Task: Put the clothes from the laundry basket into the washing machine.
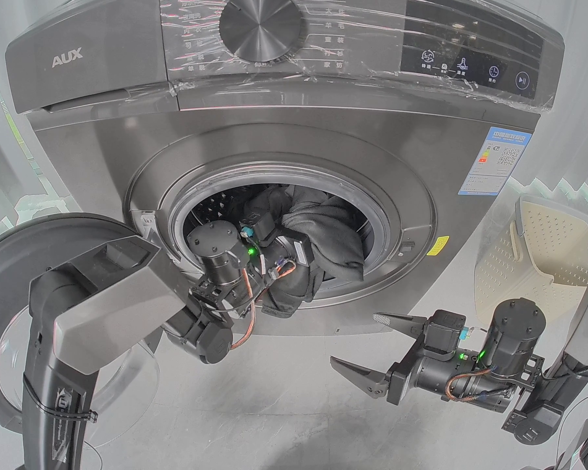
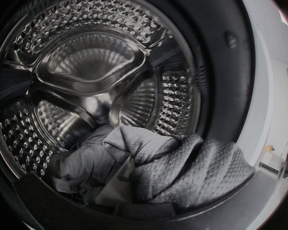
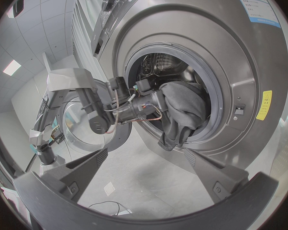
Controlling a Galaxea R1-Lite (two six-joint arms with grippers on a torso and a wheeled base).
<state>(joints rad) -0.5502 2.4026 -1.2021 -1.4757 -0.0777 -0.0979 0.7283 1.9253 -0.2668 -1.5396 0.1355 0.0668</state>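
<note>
So the washer [image 1: 346,138] is sitting with its door [image 1: 26,256] swung open on the left, and the basket [image 1: 549,243] is leaning just off its right side. The grey clothes [image 1: 326,230] are bunching up right at the mouth of the drum [image 2: 86,58], with one end hanging out over the door seal instead of lying inside. The left gripper [image 1: 291,252] is poking into the opening, half buried in that fabric, and it's gripping it. The right gripper [image 1: 356,341] is hovering low in front of the washer, jaws spread wide and holding nothing. What's worrying me: if the left arm backs out now, I'm guessing the cloth is going to catch on the wrist cabling and get dragged onto the floor, or that dangling end is going to get pinched by the door.
</note>
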